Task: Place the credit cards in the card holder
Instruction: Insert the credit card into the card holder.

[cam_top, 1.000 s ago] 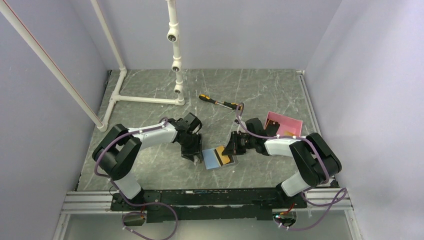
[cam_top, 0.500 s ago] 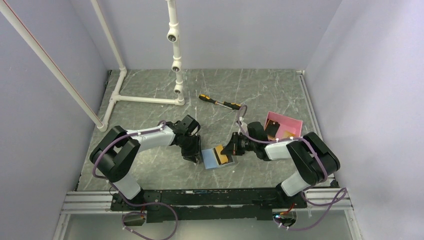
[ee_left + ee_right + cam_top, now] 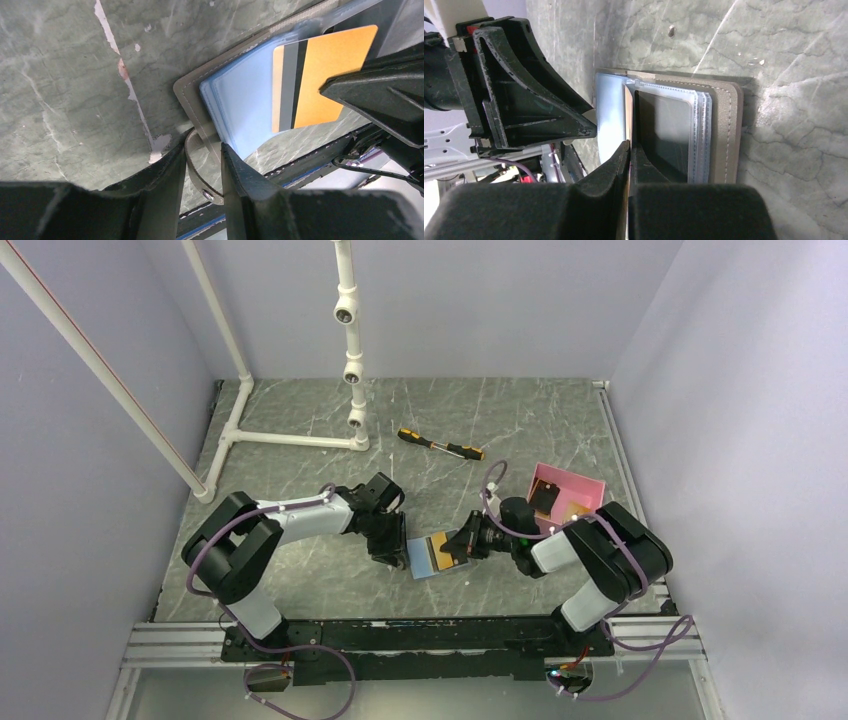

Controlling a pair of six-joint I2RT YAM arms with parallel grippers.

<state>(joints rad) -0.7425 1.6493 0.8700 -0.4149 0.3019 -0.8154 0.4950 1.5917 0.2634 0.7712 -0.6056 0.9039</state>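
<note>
Overhead camera looks down; both wrist cameras, close, share the card holder [image 3: 420, 559].

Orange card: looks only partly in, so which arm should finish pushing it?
Right: the right gripper pinches the orange card at the card holder pocket; the left gripper only sits part open at the holder's corner.

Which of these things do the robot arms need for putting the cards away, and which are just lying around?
For the job:
card holder, next to the left tool
orange card, gripped by the right tool
spare cards in the pink tray

Just lying about:
screwdriver
white pipes
</note>
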